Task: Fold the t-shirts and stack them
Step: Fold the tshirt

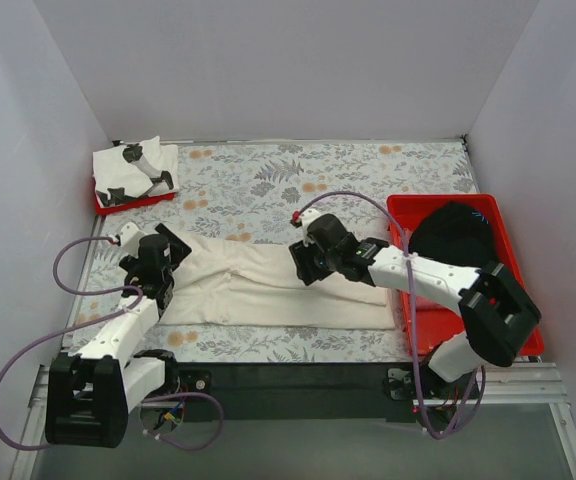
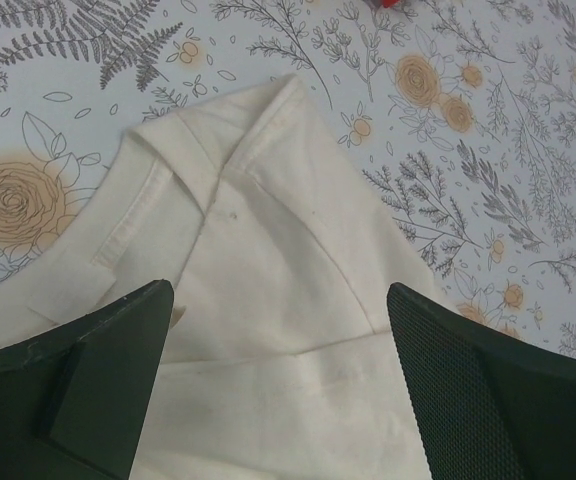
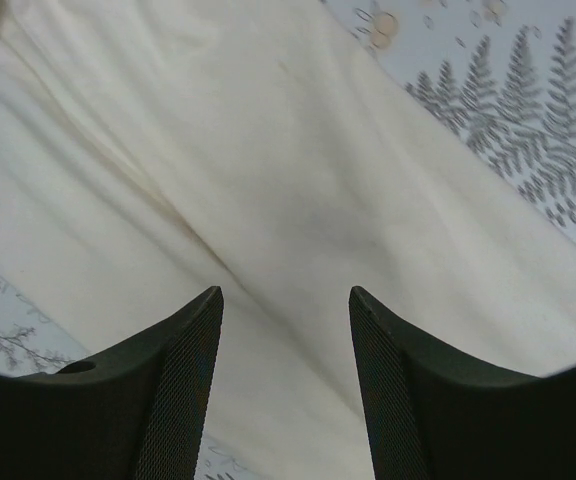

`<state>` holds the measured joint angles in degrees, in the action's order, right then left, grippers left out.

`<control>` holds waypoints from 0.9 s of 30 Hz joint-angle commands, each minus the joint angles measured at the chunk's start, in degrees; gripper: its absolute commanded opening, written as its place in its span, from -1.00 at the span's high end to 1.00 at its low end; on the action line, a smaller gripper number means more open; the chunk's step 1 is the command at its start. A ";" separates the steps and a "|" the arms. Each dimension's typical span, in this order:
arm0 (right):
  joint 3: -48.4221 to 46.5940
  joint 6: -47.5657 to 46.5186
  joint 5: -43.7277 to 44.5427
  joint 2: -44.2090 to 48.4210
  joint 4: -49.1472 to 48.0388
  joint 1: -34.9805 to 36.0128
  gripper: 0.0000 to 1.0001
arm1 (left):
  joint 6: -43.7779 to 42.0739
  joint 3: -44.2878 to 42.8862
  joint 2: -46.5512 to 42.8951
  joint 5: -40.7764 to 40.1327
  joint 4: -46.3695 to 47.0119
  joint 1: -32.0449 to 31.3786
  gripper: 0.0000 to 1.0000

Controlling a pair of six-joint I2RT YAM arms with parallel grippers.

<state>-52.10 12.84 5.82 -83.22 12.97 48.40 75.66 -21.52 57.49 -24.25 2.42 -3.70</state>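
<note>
A cream-white t-shirt (image 1: 268, 290) lies folded into a long band across the table's front. My left gripper (image 1: 158, 262) is open over its left end, jaws either side of the collar folds (image 2: 268, 230). My right gripper (image 1: 306, 262) is open over the shirt's upper middle, cloth (image 3: 268, 180) between and under the fingers. A white t-shirt with black marks (image 1: 136, 170) lies folded on a red tray at the back left. A black t-shirt (image 1: 453, 235) sits in the red tray at the right.
The right red tray (image 1: 503, 225) stands along the table's right side, under my right arm. The small red tray (image 1: 108, 205) is in the back left corner. White walls close in the floral table (image 1: 298, 180).
</note>
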 commanded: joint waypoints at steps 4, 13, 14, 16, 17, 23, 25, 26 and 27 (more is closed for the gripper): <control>-14.49 -2.99 -11.97 -13.00 -11.29 4.59 0.03 | -2.44 -7.30 6.48 1.57 2.06 1.42 -0.65; -32.44 -3.35 -18.83 -30.85 -14.73 6.44 0.03 | -2.36 -8.64 12.73 11.50 6.02 10.38 -0.67; -34.89 -3.35 -19.27 -33.30 -14.82 6.53 0.03 | -2.27 -8.37 12.90 12.03 6.81 11.25 -0.67; -37.37 -3.09 -19.88 -35.77 -15.17 6.79 0.03 | -2.27 -7.93 12.99 12.30 7.16 11.70 -0.67; -39.81 -2.91 -20.67 -38.05 -15.17 6.79 0.03 | -2.27 -7.75 12.99 12.56 7.77 12.05 -0.67; -45.10 -1.50 -22.00 -43.86 -15.34 7.23 0.05 | -1.74 -6.26 12.47 13.79 9.71 12.14 -0.67; -46.86 -1.42 -22.17 -45.01 -15.26 7.32 0.06 | -1.65 -6.26 12.47 14.23 9.89 12.14 -0.67; -47.39 -1.33 -22.26 -45.97 -15.26 7.32 0.06 | -1.57 -6.26 12.47 14.32 10.06 12.14 -0.67; -48.01 -1.41 -22.61 -46.41 -15.26 7.41 0.07 | -1.57 -6.08 12.29 14.49 10.15 12.23 -0.67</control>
<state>-96.44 10.87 -14.96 -128.88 -0.21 55.29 73.95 -27.92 70.94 -10.94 10.90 8.14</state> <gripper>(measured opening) 0.471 0.833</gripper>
